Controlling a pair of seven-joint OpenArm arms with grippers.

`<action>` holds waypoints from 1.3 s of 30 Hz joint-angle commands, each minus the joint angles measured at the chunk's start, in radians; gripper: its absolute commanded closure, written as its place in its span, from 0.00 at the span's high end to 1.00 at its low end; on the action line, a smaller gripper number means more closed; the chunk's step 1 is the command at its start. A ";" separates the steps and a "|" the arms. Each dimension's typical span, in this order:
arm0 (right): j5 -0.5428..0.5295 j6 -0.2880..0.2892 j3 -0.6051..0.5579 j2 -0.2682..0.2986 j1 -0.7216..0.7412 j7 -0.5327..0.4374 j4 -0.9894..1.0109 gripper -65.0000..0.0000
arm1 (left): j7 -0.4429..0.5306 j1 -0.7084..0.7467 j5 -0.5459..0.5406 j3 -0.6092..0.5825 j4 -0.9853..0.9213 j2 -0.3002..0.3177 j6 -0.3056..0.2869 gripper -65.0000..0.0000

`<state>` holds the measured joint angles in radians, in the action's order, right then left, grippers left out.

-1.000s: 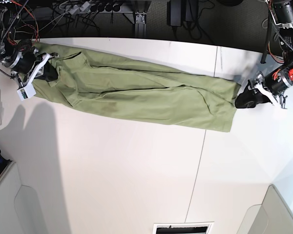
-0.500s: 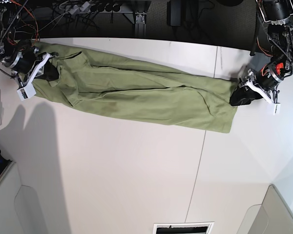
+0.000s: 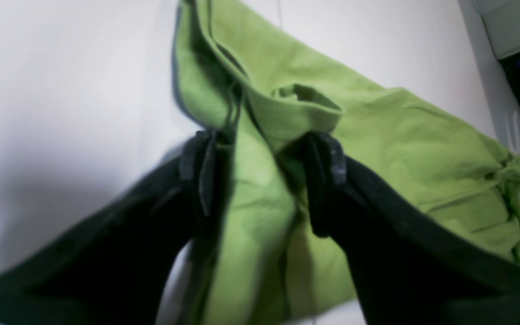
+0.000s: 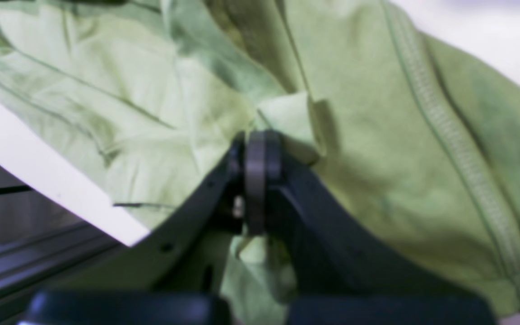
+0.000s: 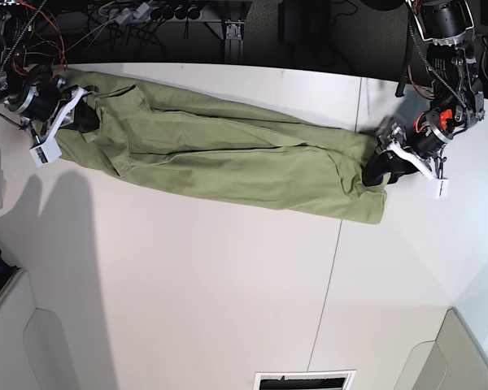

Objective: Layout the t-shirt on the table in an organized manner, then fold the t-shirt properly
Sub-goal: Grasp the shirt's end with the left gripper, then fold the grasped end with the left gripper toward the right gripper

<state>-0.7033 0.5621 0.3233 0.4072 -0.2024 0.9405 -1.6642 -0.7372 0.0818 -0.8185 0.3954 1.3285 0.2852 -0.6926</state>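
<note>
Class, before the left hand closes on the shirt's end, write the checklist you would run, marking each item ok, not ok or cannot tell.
1. Right hand shut on the olive-green cotton t-shirt: ok.
2. Left hand open, with cloth between its fingers: ok.
3. Left hand at the shirt's end in the base view: ok.
4. T-shirt lies wholly on the flat white table: ok.
5. T-shirt spread flat: not ok, bunched into a long strip.
6. Which layers the left hand would catch: cannot tell.

Both wrist views blurred; the t-shirt [image 3: 377,149] runs past their edges
</note>
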 commanded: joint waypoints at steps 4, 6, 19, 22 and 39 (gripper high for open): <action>-0.019 0.003 0.008 0.016 0.005 -0.008 -0.014 0.00 | 0.084 -0.018 0.065 -0.070 0.013 -0.011 -0.006 0.43; -0.019 0.003 0.008 0.016 0.005 -0.008 -0.014 0.00 | 0.098 -0.024 0.087 -0.082 0.013 -0.032 -0.006 0.31; -0.023 0.003 0.008 0.016 0.006 -0.010 -0.014 0.00 | 0.019 -0.065 0.159 -0.048 0.142 -0.015 -0.006 0.00; -0.023 0.003 0.008 0.016 0.006 -0.010 -0.014 0.00 | -0.055 -0.056 0.112 -0.079 0.269 -0.006 -0.006 0.00; -0.022 0.003 0.008 0.006 0.007 -0.008 -0.014 0.00 | -0.015 -0.034 0.293 -0.562 0.526 -0.114 0.005 0.00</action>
<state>-0.7113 0.5621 0.3233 0.3985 -0.2024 0.9447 -1.6642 -0.7719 0.0605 -0.5102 -0.1707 1.8359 0.1711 -0.6838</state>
